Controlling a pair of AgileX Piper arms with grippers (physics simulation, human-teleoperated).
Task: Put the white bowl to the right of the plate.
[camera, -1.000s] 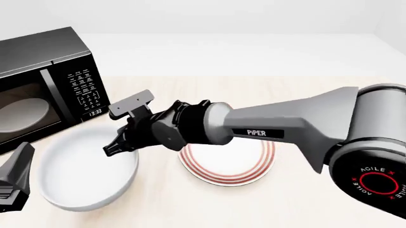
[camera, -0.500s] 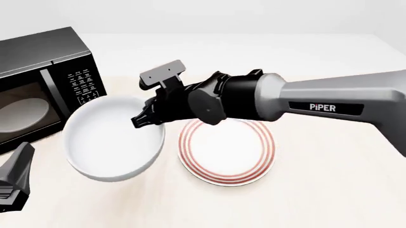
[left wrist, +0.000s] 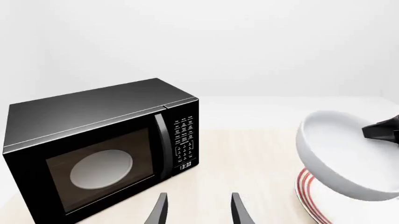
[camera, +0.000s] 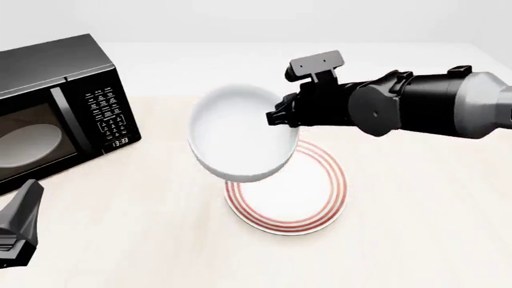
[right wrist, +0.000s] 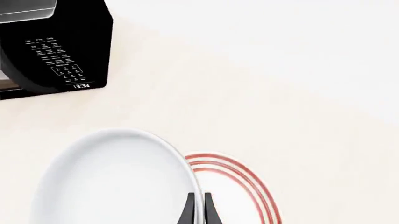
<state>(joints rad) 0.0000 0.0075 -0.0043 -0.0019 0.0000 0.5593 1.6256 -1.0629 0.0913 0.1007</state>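
Note:
The white bowl (camera: 240,135) hangs tilted in the air above the left part of the plate (camera: 308,201), a flat white disc with red rings lying on the table. My right gripper (camera: 279,119) is shut on the bowl's right rim, reaching in from the right. In the right wrist view the fingertips (right wrist: 188,211) pinch the bowl (right wrist: 118,182) rim, with the plate (right wrist: 240,182) showing beyond it. The left wrist view shows the bowl (left wrist: 346,154) aloft over the plate (left wrist: 307,196). My left gripper (left wrist: 198,210) stands open near the table's front left, holding nothing; it shows at the front view's lower left (camera: 18,225).
A black microwave (camera: 56,102) with its door shut stands at the left back of the table, also filling much of the left wrist view (left wrist: 100,144). The light wooden tabletop (camera: 416,204) stretches bare to the right of the plate.
The right arm has lifted the bowl off the table at the left and carried it up and rightward, from beside the microwave to over the plate's left part. The left gripper has stayed still.

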